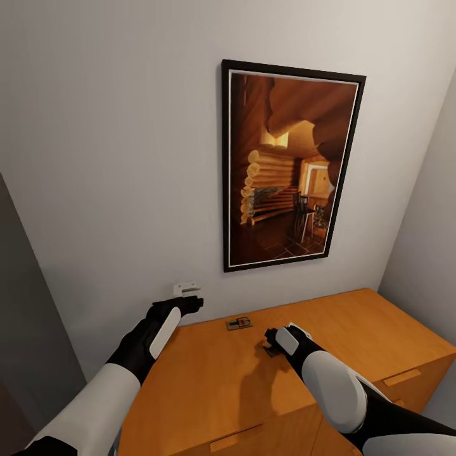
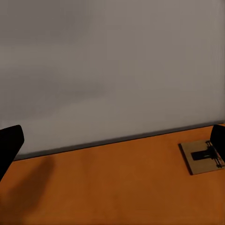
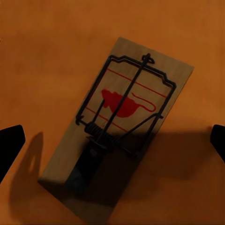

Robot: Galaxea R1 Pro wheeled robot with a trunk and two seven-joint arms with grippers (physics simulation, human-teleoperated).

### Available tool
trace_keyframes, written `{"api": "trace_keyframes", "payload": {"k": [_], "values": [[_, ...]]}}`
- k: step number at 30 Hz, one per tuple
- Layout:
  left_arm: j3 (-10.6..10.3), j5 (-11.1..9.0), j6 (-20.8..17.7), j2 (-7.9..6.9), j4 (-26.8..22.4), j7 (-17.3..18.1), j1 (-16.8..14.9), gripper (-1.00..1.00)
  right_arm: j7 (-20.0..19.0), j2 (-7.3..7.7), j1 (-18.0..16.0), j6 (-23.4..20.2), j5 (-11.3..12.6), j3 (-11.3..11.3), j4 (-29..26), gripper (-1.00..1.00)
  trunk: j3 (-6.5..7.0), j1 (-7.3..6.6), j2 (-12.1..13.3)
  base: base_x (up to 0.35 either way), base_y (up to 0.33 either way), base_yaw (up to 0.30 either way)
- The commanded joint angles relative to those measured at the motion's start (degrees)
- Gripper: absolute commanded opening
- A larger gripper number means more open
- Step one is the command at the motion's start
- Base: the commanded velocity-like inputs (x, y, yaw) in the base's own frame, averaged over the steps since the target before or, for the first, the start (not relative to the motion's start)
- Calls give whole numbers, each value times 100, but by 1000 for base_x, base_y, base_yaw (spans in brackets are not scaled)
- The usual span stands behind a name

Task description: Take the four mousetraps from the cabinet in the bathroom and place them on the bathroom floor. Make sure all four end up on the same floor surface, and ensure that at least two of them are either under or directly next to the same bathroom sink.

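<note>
Left hand point(image 1: 190, 303): fingers spread, empty, at the cabinet point(image 1: 209, 373) top's rear edge. Mousetrap point(image 1: 239, 323): tan board, dark wire, at the hand's 4 o'clock, flat near the wall. Second mousetrap point(image 3: 117, 126): tan board, black spring, red mouse print, flat under the open, empty right hand point(image 1: 271, 342).

Right gripper point(image 1: 271, 342) hides second mousetrap point(image 1: 272, 350); cabinet point(image 1: 354, 329) cropped.

On view: counted items

Two mousetraps point(image 1: 239, 323) point(image 1: 272, 349), one cabinet point(image 1: 354, 329), one framed picture point(image 1: 288, 168), two grippers point(image 1: 193, 303) point(image 1: 271, 339).
</note>
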State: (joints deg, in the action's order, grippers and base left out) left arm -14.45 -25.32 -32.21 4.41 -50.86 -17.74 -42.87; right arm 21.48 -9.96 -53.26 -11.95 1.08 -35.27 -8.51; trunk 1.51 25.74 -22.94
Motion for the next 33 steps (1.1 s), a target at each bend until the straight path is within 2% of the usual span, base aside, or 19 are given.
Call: {"api": "trace_keyframes", "payload": {"k": [1, 7, 13, 30, 33], "values": [[-14, -61, -13, -3, -9, -56, -2, 100, 39, -3, 132, -53, 3, -50, -10, 100, -5, 4, 2, 0, 0, 0], [-14, -61, -13, -2, -9, -55, -2, 100, 25, -3, 132, -52, -1, -44, -10, 100, -5, 4, 2, 0, 0, 0], [-14, -61, -13, -2, -10, -61, -2, 100, 17, -3, 132, -47, -2, -36, -10, 100, -112, 136, -239, 0, 0, 0], [-14, -61, -13, -2, -9, -63, -2, 100, -10, -3, 132, -39, -2, -8, -11, 100, -112, 136, -239, 0, 0, 0], [-14, -61, -13, -2, -8, -63, -2, 100, -12, -3, 132, -37, -2, -11, -11, 100, -166, 202, -359, 0, 0, 0]]}}
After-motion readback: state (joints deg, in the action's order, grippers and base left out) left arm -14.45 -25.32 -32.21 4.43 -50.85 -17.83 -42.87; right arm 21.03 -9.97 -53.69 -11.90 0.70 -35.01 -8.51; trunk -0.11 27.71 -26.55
